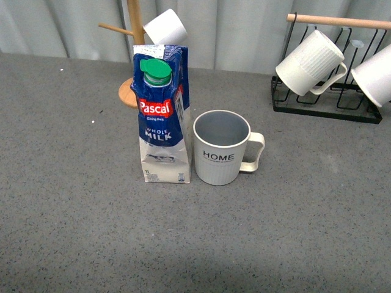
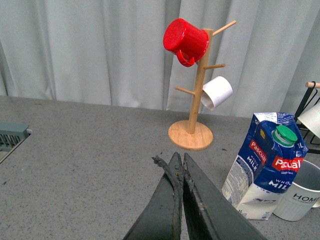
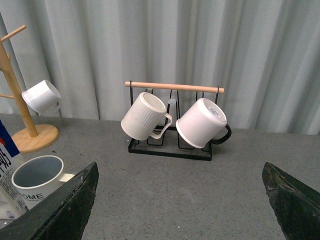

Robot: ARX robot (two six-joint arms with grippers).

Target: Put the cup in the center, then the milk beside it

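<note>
Ahead of the left claw (image 2: 179,162), whose two dark fingers are pressed together with nothing between them, the milk (image 1: 162,116) stands upright on the grey worktop (image 1: 73,201), off to that claw's right side. Its long axis runs vertically, the green cap (image 1: 155,70) at the top, and the red "Pascal" face is turned toward the front camera. Its upper part looks somewhat crumpled and leans slightly.

Just beside the milk, on the side nearer the right claw (image 3: 180,200), the cup (image 1: 222,147) stands upright with its mouth up, showing a grey-blue inside. The "HOME" lettering faces the front camera, and the squared handle (image 1: 253,152) points away from the milk, toward the right arm's side. Carton and cup are so close that I cannot tell whether they touch. Both sit near the middle of the worktop in the front view.

The right claw is spread wide, its two dark fingers at opposite edges of its wrist view, holding nothing; the cup lies ahead of it and to its left.

Beyond the left claw, further back, a wooden mug tree (image 2: 192,100) carries a red mug (image 2: 186,40) and a small white cup (image 2: 217,92). Straight ahead of the right claw, a black wire rack (image 3: 170,145) with a wooden bar holds two white mugs (image 3: 145,116).
</note>
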